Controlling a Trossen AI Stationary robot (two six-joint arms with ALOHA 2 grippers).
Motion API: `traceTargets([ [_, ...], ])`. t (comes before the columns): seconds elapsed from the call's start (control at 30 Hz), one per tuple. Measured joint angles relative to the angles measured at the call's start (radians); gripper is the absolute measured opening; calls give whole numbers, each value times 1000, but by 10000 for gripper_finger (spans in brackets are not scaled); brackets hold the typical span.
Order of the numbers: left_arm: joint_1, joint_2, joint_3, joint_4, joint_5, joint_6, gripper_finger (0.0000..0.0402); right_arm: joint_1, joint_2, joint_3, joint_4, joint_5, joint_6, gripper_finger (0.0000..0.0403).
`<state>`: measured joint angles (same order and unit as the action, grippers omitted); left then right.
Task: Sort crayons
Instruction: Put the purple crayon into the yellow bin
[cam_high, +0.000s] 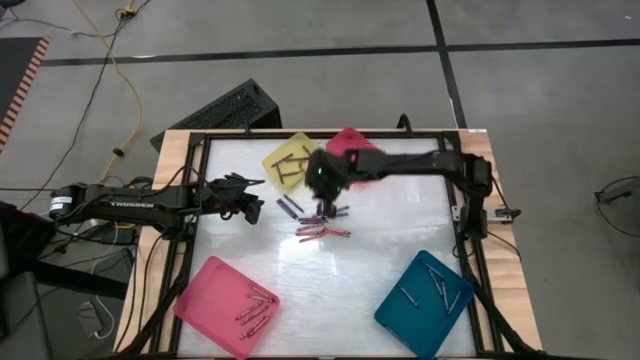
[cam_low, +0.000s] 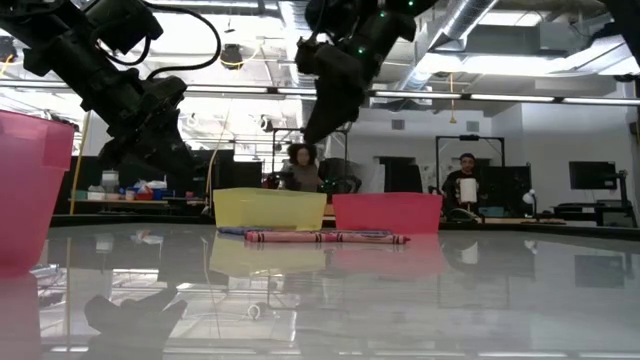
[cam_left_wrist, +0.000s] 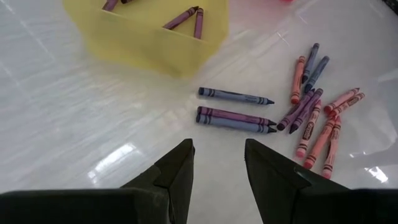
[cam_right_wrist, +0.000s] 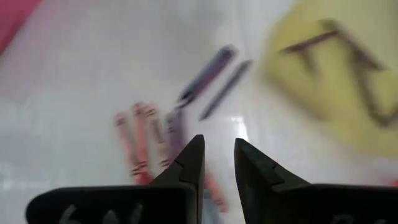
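Loose crayons (cam_high: 318, 222) lie in cluster on table (cam_high: 330, 290) just in front of yellow tray (cam_high: 288, 163). Right gripper (cam_high: 322, 205) hangs over cluster, fingers narrowly parted, holding nothing. Left gripper (cam_high: 262, 183) beside yellow tray, jaws apart, empty.

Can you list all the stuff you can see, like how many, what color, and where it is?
Loose crayons: about a dozen, red/pink, purple and bluish, mid-table.
Yellow tray: one, far side, holding a few dark crayons.
Pink trays: two, one far side, one near-left corner with several crayons.
Teal tray: one, near-right corner, a few crayons inside.
Table: one, glossy white, wooden edge.
People: two, in the room behind.
Left end effector: open, empty, facing the pile.
Right end effector: open, empty, above the pile.
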<state>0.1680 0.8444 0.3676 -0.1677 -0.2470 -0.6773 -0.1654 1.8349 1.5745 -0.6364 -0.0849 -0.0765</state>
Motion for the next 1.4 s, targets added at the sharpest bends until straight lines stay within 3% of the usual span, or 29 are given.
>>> traceTargets([
  [0.17,0,0,0,0,1,0,133,84,24,-86,154,38,-12,83],
  [0.43,0,0,0,-10,19,-20,133,120,85,-126,310,93,-34,83],
  [0.83,-2,0,-1,-28,37,-42,133,120,213,-126,306,111,14,83],
  [1.4,-2,0,-1,-25,32,-54,133,126,229,-126,254,173,61,69],
])
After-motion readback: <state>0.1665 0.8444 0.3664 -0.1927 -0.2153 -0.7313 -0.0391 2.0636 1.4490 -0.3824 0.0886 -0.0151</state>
